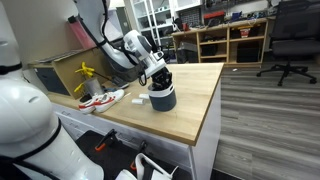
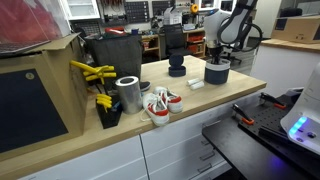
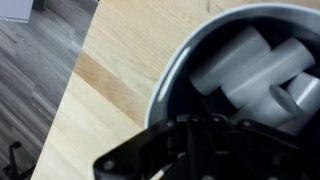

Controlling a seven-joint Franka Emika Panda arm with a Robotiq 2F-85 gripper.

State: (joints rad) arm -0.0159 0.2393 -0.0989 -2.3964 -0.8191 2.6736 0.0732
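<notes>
In an exterior view, the Panda arm [image 1: 125, 45] bends down over a wooden worktop [image 1: 190, 112]. Its jaws are lowered to the mouth of a dark round container [image 1: 163, 99] that stands upright near the middle of the worktop. A pair of red-and-white shoes [image 1: 102, 99] lies nearby, and a yellow tool [image 1: 85, 72] sits behind them.

In an exterior view from the opposite end, the container [image 2: 217, 73] stands towards the far end of the worktop [image 2: 205, 105], with the arm [image 2: 235, 25] directly above it. A black object [image 2: 177, 68] stands just beside it, and two small white pieces lie near its base. Well apart from these are the shoes [image 2: 160, 103], a metal can [image 2: 128, 93] and the yellow tool [image 2: 92, 72].

In the wrist view, the container's rim [image 3: 170, 75] curves across the frame and white cylinders [image 3: 235, 60] lie inside it. The jaws are a dark blur at the bottom edge and are drawn together. Whether they pinch anything cannot be told. Grey plank floor [image 3: 30, 70] shows past the worktop's edge.
</notes>
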